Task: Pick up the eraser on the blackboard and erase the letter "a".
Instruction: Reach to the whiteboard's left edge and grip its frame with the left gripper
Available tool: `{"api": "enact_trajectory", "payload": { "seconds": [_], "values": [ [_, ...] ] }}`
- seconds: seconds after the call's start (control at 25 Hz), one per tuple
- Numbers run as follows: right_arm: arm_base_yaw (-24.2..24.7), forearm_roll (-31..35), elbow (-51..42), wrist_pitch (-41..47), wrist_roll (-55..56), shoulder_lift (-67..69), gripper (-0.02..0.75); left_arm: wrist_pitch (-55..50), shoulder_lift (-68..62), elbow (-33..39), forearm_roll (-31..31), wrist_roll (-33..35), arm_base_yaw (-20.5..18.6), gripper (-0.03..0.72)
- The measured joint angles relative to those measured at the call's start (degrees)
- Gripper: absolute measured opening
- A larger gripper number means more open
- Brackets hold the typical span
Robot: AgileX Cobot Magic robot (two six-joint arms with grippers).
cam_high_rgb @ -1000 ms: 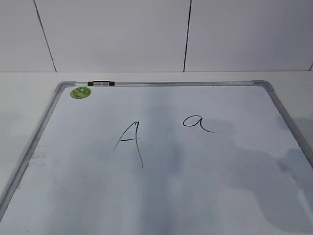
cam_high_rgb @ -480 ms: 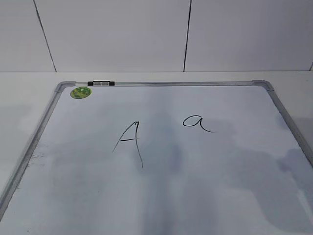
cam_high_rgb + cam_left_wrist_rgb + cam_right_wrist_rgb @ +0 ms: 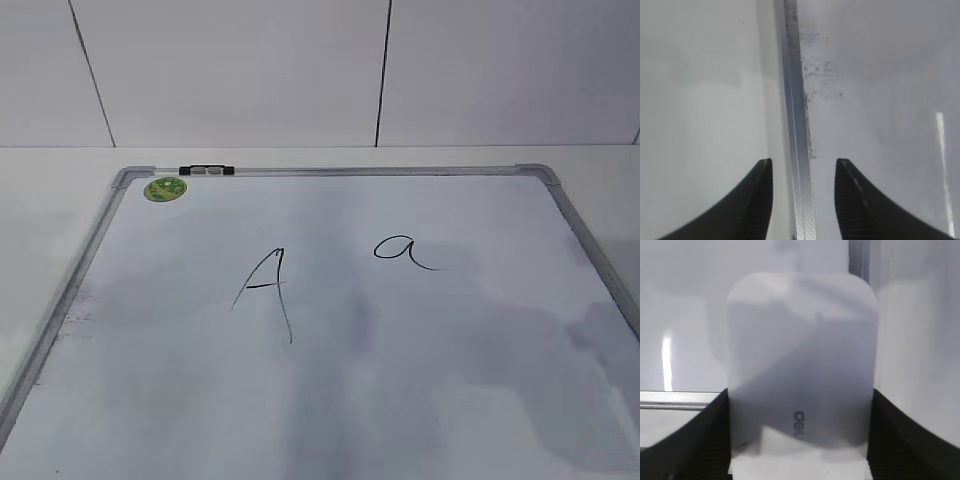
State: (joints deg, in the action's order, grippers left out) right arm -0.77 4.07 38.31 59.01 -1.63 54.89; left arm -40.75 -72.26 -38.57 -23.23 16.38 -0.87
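The right gripper (image 3: 799, 440) is straddling the white rounded plastic eraser (image 3: 801, 370) near the white metal-framed blackboard's (image 3: 330, 390) near-right corner; whether it is clamping, I cannot tell. The left gripper (image 3: 804, 172) is hanging open. A shallow grip risks slipping, smearing the thin black cursive "a" (image 3: 402, 251).

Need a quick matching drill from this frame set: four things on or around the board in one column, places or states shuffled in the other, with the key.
1. eraser
2. letter "a"
3. green sticker
4. left gripper

A. open, straddling the board's metal frame
B. far left corner of the blackboard
C. between the right gripper's fingers
D. right of the capital A, unerased

Pairs: 1-C, 2-D, 3-B, 4-A
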Motion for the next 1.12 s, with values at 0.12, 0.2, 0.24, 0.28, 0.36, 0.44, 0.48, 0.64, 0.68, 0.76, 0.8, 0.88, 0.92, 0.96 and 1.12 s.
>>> {"api": "enact_trajectory", "payload": {
  "seconds": [0.12,0.2,0.24,0.28,0.36,0.44,0.48,0.64,0.68,0.76,0.8,0.88,0.92,0.96,1.12],
  "values": [
    [0.00,0.00,0.00,-0.39,0.00,0.00,0.545,-0.11,-3.33,-3.54,0.00,0.78,0.00,0.312],
    [0.00,0.00,0.00,-0.74,0.00,0.00,0.545,-1.17,-5.61,-6.34,-0.12,0.99,0.00,0.312],
    [0.00,0.00,0.00,-0.77,0.00,0.00,0.545,-2.24,-6.95,-7.88,-0.12,0.99,0.00,0.312],
    [0.00,0.00,0.00,-0.77,0.00,0.00,0.545,-3.10,-8.12,-9.13,-0.12,1.10,0.00,0.312],
    [0.00,0.00,0.00,-1.05,0.00,0.00,0.545,-5.09,-11.00,-11.98,-0.12,1.07,0.00,0.312],
    [0.00,0.00,0.00,-1.19,0.00,0.00,0.545,-6.78,-13.78,-14.24,-0.12,1.22,0.00,0.312],
    [0.00,0.00,0.00,-1.19,0.00,0.00,0.545,-7.69,-15.14,-15.29,-0.12,1.22,0.00,0.312],
    [0.00,0.00,0.00,-1.19,0.00,0.00,0.545,-9.11,-19.66,-17.88,-0.12,1.22,0.00,0.312],
    [0.00,0.00,0.00,-1.19,0.00,0.00,0.545,-9.19,-20.73,-18.28,-0.12,1.22,0.00,0.312],
    [0.00,0.00,0.00,-1.19,0.00,0.00,0.545,-9.19,-22.62,-18.66,-0.12,1.53,0.00,0.312],
    [0.00,0.00,0.00,-1.31,0.00,0.00,0.545,-9.19,-23.32,-18.78,-0.12,1.80,0.00,0.312],
    [0.00,0.00,0.00,-1.70,0.00,0.00,0.545,-9.19,-24.97,-18.89,-0.12,2.76,0.00,0.312],
    [0.00,0.00,0.00,-1.84,0.00,0.00,0.545,-9.19,-25.59,-18.89,-0.12,3.02,0.00,0.312],
    [0.00,0.00,0.00,-2.09,0.00,0.00,0.545,-9.07,-26.21,-18.89,-0.12,3.14,0.00,0.312],
    [0.00,0.00,0.00,-2.33,0.00,0.00,0.545,-7.75,-27.42,-18.89,-0.12,3.35,0.00,0.305]
  ]
}}
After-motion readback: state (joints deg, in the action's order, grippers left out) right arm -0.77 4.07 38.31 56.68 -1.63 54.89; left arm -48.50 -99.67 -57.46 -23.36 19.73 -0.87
